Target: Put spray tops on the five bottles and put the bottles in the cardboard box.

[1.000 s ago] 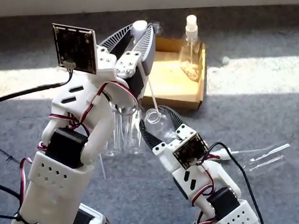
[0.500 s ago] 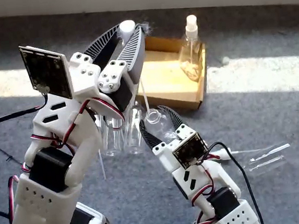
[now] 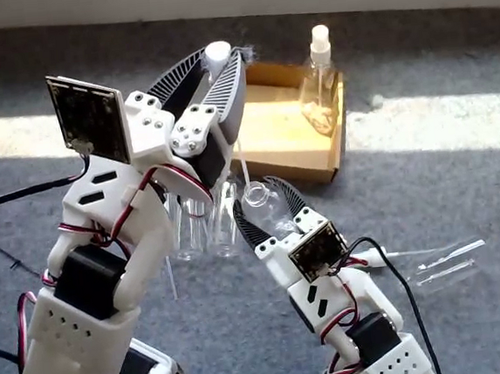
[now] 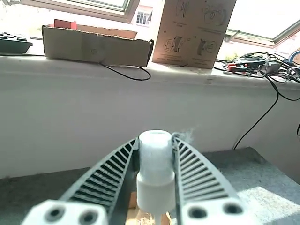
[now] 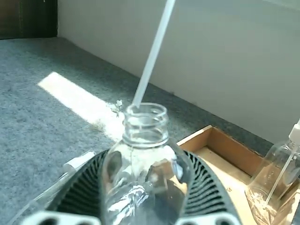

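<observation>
Left fingers [image 3: 228, 84] clamped on a white spray top [image 3: 217, 52] held high, its tube [image 5: 151, 56] seemingly dipping into the open bottle [image 3: 265, 205] gripped between right fingers [image 3: 247, 229], one capped bottle [image 3: 320, 85] standing in the cardboard box [image 3: 292, 171]

left gripper [image 3: 221, 60] clamps spray top [image 3: 217, 50], tube [image 3: 243, 166] tip at mouth of bottle [image 3: 260, 199] gripped by right gripper [image 3: 265, 208]; capped bottle [image 3: 319, 93] upright in cardboard box [image 3: 274, 141].

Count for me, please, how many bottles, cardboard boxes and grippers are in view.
Bottles: 5 (one boxed, one gripped, three lying)
Cardboard box: 1
Grippers: 2, left gripper and right gripper
Total: 8
</observation>
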Controlling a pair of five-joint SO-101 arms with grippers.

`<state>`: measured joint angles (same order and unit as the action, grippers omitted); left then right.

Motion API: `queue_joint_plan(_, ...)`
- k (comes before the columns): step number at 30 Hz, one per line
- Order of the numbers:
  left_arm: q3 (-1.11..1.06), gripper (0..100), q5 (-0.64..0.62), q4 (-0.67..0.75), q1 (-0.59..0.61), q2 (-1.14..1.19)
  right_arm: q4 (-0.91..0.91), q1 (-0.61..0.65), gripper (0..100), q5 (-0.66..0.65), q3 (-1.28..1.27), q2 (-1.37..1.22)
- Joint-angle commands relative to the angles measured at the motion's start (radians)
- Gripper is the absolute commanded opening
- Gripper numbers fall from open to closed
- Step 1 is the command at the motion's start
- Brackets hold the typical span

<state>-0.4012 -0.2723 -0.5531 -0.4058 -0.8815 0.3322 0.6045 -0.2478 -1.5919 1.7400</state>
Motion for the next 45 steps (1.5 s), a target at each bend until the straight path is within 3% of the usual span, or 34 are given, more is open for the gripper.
queue_joint_plan(1,0.004,0,-0.018,0.018,-0.027,-0.015,0.005,0.004,0.4,0.008,0.005,-0.005)
queue_joint_plan(12,-0.038,0,-0.018,0.018,-0.03,-0.013,0.005,0.002,0.4,0.008,0.007,-0.004)
queue_joint_plan(18,-0.077,0,-0.017,0.041,-0.114,0.044,0.005,0.002,0.4,0.008,0.007,-0.005)
queue_joint_plan(24,-0.079,0,-0.017,0.04,-0.119,0.124,0.005,-0.005,0.4,0.015,0.008,-0.005)
queue_joint_plan(31,-0.084,0,-0.018,-0.132,-0.151,0.076,0.008,-0.116,0.4,0.181,0.05,-0.007)
queue_joint_plan(45,-0.15,0,0.043,-0.222,-0.18,0.07,0.008,-0.136,0.4,0.18,0.056,-0.008)
